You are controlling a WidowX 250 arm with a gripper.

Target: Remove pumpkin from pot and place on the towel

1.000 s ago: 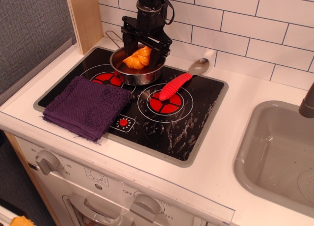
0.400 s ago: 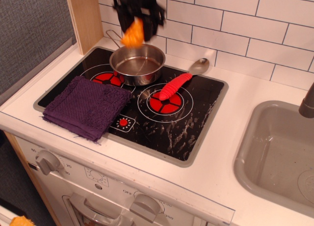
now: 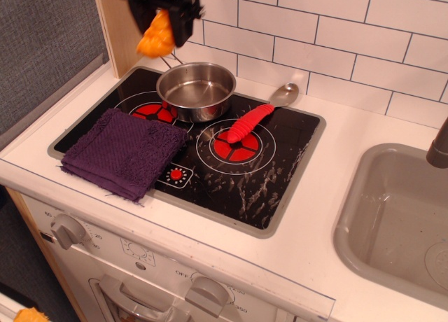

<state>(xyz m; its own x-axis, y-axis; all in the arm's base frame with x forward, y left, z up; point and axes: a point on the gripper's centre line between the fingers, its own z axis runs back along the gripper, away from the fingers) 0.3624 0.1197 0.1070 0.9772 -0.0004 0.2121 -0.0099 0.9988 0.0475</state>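
My gripper (image 3: 158, 21) is at the top left of the view, shut on the orange pumpkin (image 3: 155, 38), which hangs in the air above and to the left of the pot. The shiny steel pot (image 3: 197, 91) stands on the back left burner of the black stovetop and holds nothing. The dark purple towel (image 3: 124, 151) lies flat on the front left of the stovetop, below the gripper and in front of the pot.
A spoon with a red ribbed handle (image 3: 250, 122) and steel bowl lies right of the pot. A wooden panel (image 3: 120, 24) stands just left of the gripper. The white tiled wall (image 3: 336, 42) is behind. A grey sink (image 3: 402, 217) is at the right.
The gripper lifted the pumpkin out of the pot and moved it up and to the left. The pot now holds nothing.
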